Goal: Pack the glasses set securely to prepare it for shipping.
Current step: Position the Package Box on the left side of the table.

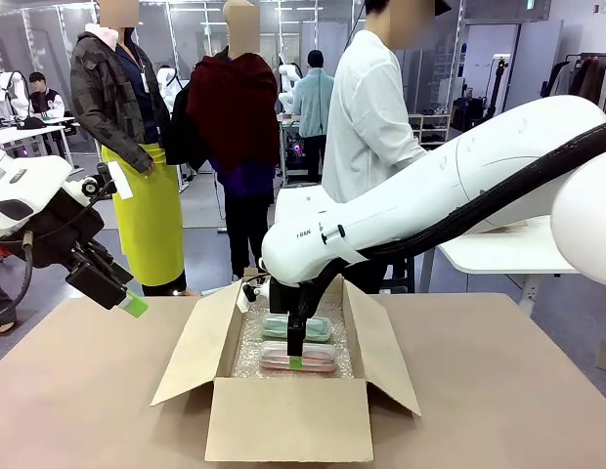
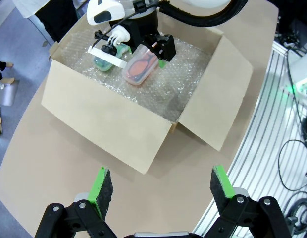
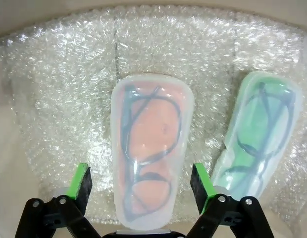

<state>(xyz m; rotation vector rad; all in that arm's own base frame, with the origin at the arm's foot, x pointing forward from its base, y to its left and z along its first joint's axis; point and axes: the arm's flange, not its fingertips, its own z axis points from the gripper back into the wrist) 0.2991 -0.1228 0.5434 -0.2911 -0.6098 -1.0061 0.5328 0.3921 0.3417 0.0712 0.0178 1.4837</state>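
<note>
- My left jaws hang above the left of the bench point(image 1: 68, 391), well apart from the cardboard box point(image 1: 288, 420). They are spread as wide as they go, green pads point(image 2: 101, 186) bare, with nothing between them.
- The box sits mid-bench with all its flaps standing open and nothing bracing it. My judgement: a nudge from either arm could slide it, since the left jaws are too far off to steady it.
- Both cases of the glasses set lie on the bubble wrap point(image 3: 59, 89) lining the box floor. The pink case point(image 3: 151, 163) is nearer me, the mint green case point(image 3: 262, 134) just beyond it, side by side and apart.
- My right arm reaches in from the right, and the right jaws are down inside the box. They stand fully open, a pad on each side of the pink case's middle, gripping nothing.
- Risks as I read them:
  - Closing here catches the case around its middle, but the smooth shell could squirt out or tip.
  - A hard squeeze could stress the shell and the spectacles inside.
  - The wrist sits close to the flaps and could snag one on the way out.
  - With no wrap over the cases, they could knock together in transit.
</note>
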